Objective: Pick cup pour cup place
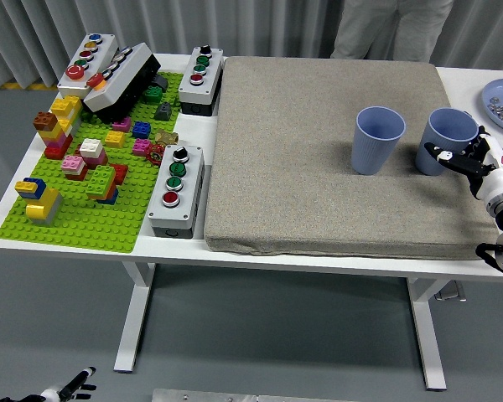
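Two blue plastic cups stand upright on the grey mat [318, 151]: the right cup [449, 138] and, close beside it, the left cup [378, 139]. Right hand [469, 159] curls around the right cup's near wall, touching; whether it grips firmly we cannot tell. We judge the cup light, thin-walled and slick: hold mid-body, gently.

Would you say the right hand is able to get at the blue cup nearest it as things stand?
Probably yes. The right hand is right beside the right-hand blue cup, fingers spread toward its side, and nothing lies between them; the other blue cup stands close by.
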Robot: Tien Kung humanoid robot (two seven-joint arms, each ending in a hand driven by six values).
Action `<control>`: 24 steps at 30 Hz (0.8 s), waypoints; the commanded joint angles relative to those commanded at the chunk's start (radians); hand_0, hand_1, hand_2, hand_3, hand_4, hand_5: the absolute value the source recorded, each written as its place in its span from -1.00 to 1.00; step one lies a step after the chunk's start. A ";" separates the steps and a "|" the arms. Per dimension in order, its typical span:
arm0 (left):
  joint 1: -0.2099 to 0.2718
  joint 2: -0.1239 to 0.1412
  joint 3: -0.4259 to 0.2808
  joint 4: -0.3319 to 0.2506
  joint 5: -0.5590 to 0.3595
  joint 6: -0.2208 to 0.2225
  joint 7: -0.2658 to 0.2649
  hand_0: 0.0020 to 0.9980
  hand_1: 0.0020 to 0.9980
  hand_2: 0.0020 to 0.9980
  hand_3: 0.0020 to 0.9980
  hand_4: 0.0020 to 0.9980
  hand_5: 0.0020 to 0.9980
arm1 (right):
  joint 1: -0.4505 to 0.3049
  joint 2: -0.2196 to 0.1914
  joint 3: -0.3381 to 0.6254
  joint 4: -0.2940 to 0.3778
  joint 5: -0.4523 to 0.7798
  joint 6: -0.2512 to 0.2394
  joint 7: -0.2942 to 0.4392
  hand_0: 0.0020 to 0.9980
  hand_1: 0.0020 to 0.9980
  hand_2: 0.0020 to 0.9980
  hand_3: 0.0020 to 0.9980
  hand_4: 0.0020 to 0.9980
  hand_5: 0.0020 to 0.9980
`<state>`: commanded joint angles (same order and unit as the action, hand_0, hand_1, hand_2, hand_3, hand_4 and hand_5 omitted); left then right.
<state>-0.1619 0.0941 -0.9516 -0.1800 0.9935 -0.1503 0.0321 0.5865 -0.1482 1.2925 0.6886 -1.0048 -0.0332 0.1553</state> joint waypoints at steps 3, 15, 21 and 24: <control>0.002 0.000 0.000 0.000 0.001 0.000 0.000 0.72 0.63 0.78 0.58 0.30 1.00 | -0.002 0.001 -0.001 0.001 0.004 -0.011 0.004 0.69 0.47 0.28 0.52 0.55 -0.84; 0.003 0.001 -0.001 0.000 0.000 0.000 0.000 0.72 0.63 0.78 0.58 0.30 1.00 | -0.006 0.003 -0.007 0.004 0.012 -0.022 0.007 0.56 0.28 0.03 0.26 0.41 -0.99; 0.003 0.003 -0.007 0.000 0.001 0.000 0.000 0.72 0.63 0.78 0.58 0.30 1.00 | 0.002 -0.007 -0.020 0.023 -0.006 -0.036 -0.005 0.51 0.24 0.02 0.26 0.40 -1.00; 0.004 0.005 -0.013 0.000 0.002 0.001 0.000 0.72 0.63 0.78 0.58 0.30 1.00 | 0.012 -0.021 -0.037 0.041 -0.039 -0.052 -0.021 0.51 0.24 0.02 0.26 0.40 -1.00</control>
<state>-0.1576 0.0992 -0.9643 -0.1800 0.9951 -0.1491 0.0322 0.5983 -0.1688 1.2559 0.7299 -1.0434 -0.0850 0.1346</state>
